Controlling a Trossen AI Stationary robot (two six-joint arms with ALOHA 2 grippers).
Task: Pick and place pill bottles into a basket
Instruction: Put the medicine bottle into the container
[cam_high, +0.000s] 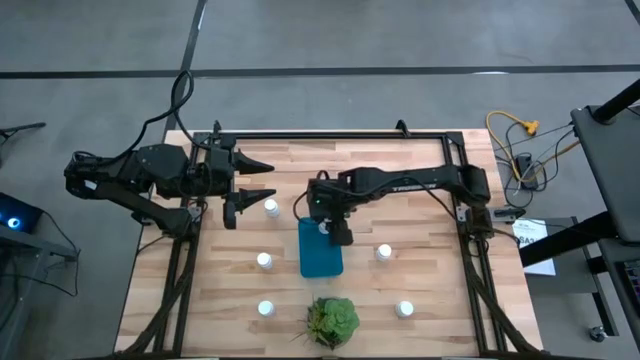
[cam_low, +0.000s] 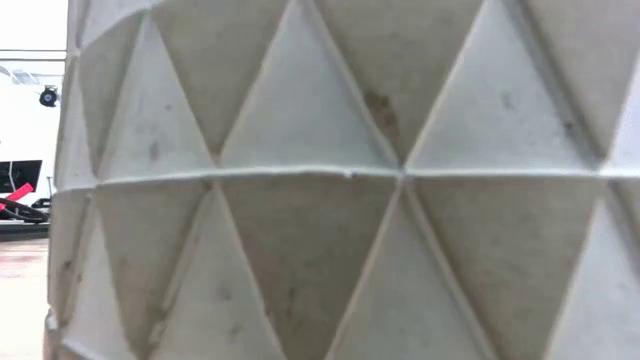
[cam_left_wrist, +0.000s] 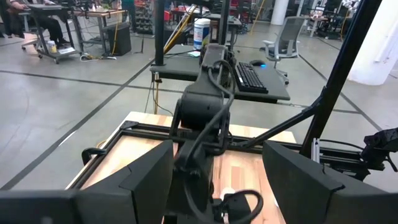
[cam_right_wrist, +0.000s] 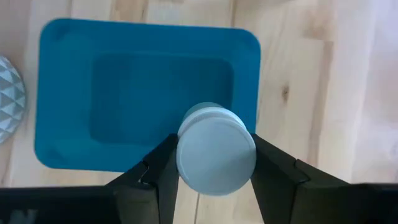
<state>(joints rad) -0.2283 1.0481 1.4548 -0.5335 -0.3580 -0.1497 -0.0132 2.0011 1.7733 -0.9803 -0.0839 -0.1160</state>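
My right gripper (cam_high: 335, 231) is shut on a white pill bottle (cam_right_wrist: 216, 149) over the far end of the teal basket (cam_high: 320, 255), which lies at mid-table. In the right wrist view the basket (cam_right_wrist: 124, 93) shows no bottles inside. Several more white bottles stand on the wood: one by my left gripper (cam_high: 271, 208), two left of the basket (cam_high: 264, 261) (cam_high: 266, 308), and two right of it (cam_high: 384, 253) (cam_high: 404, 309). My left gripper (cam_high: 256, 179) is open and empty at the table's far left. My right gripper pinches the bottle between its two fingers, one on each side of its round cap end (cam_right_wrist: 184, 158). The fingers come from above, pointing down. The bottle stands upright with its cap toward the camera, held above the basket's rim and floor.
A green plant (cam_high: 332, 320) in a pale faceted pot (cam_low: 330, 180) stands at the near edge, just beyond the basket's near end, and fills the low view. A black frame (cam_high: 330, 136) runs along the table's far and side edges.
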